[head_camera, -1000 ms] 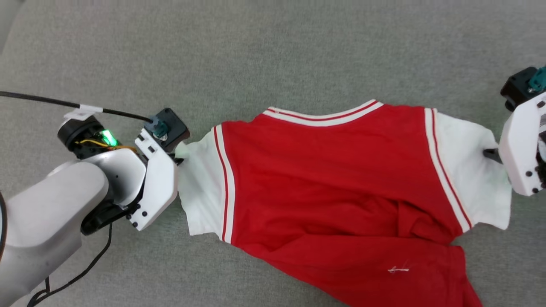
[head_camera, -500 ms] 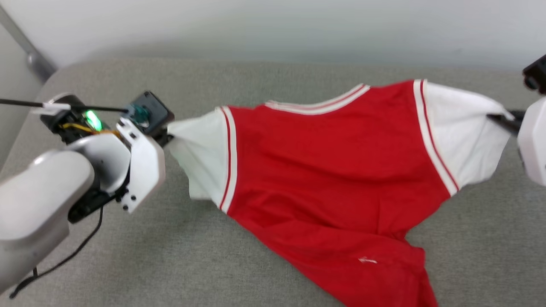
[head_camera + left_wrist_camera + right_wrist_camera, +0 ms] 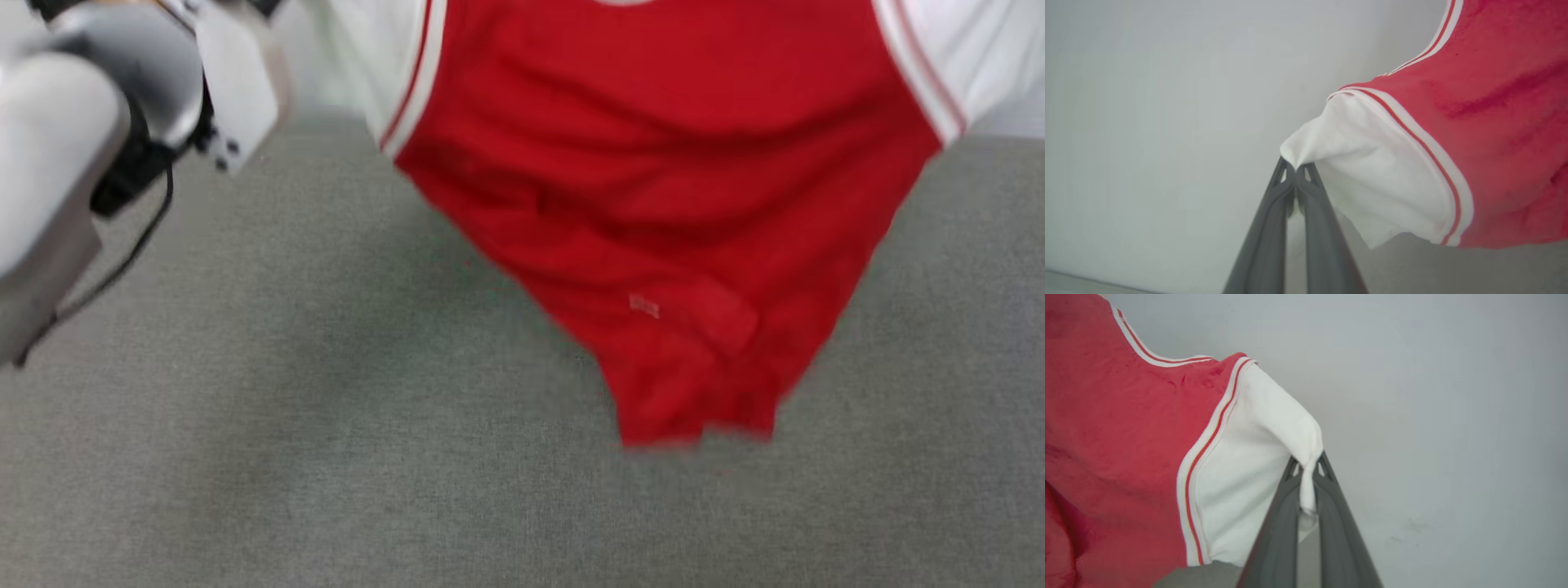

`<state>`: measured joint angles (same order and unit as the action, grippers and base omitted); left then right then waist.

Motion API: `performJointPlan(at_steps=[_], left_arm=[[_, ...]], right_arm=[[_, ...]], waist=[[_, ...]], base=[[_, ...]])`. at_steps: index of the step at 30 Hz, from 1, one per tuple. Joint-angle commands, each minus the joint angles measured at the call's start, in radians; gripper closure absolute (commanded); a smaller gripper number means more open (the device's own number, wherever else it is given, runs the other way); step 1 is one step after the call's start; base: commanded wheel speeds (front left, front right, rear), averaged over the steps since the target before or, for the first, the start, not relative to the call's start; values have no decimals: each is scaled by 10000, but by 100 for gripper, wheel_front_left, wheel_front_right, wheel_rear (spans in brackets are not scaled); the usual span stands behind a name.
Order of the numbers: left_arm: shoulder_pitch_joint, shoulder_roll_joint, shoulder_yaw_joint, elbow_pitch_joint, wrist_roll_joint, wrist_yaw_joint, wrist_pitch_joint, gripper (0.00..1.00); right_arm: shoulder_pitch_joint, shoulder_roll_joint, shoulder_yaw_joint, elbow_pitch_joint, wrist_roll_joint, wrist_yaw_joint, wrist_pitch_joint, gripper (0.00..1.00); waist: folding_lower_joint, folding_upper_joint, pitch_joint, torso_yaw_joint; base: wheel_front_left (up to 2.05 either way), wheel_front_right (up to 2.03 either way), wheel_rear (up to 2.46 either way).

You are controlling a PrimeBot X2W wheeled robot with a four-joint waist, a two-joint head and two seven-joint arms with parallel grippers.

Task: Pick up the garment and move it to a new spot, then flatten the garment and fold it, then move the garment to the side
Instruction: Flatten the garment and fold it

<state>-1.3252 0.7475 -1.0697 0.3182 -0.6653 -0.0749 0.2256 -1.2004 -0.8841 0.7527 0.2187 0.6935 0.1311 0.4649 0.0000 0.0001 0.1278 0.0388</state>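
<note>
The garment [image 3: 669, 163], a red jersey T-shirt with white sleeves and red-white trim, hangs in the air above the grey cushion, its hem dangling at lower centre with a small white mark [image 3: 643, 306] showing. My left gripper [image 3: 1295, 168] is shut on the tip of one white sleeve [image 3: 1372, 171]. My right gripper [image 3: 1308, 461] is shut on the tip of the other white sleeve [image 3: 1257, 457], with cloth pinched between its fingers. In the head view my left arm's pale wrist [image 3: 229, 90] sits at the upper left, beside that sleeve.
A grey fabric cushion [image 3: 326, 457] spreads below the hanging shirt. A pale wall [image 3: 1167, 102] stands behind it. A black cable [image 3: 122, 261] trails from my left forearm.
Both arms have lifted the garment off the cushion, so it now hangs by its sleeves. The head camera has also shifted, and the lift has taken the gripper fingers out of its view.
</note>
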Motion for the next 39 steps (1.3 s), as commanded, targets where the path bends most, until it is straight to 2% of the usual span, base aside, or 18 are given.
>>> performJointPlan(at_steps=[1, 15, 24, 30, 39], left_arm=[[-428, -150, 78, 246, 188, 62, -127, 100], [-4224, -1201, 1114, 2851, 1472, 439, -2073, 100], [-5501, -1587, 1483, 4274, 1495, 336, -2986, 100], [-5605, -1882, 1467, 5014, 1405, 183, -3459, 100], [-4098, -2116, 1121, 5794, 1105, -115, -4150, 100]], right_arm=[[-412, 181, -18, 188, -178, -7, -100, 100], [-4916, 1764, -320, 2855, -2417, -9, -1532, 100], [-6792, 2538, -499, 4470, -3626, -9, -2660, 100], [-7079, 3024, -195, 5423, -3715, -9, -3174, 100], [-5580, 3227, 762, 6313, -3035, -9, -3981, 100]], waist=[[0, -1, 322, -71], [0, -1, 2681, -164], [0, -1, 3433, 82], [0, -1, 3721, 174], [0, -1, 3638, 199]], base=[[0, 0, 0], [0, 0, 0], [0, 0, 0], [0, 0, 0], [0, 0, 0]])
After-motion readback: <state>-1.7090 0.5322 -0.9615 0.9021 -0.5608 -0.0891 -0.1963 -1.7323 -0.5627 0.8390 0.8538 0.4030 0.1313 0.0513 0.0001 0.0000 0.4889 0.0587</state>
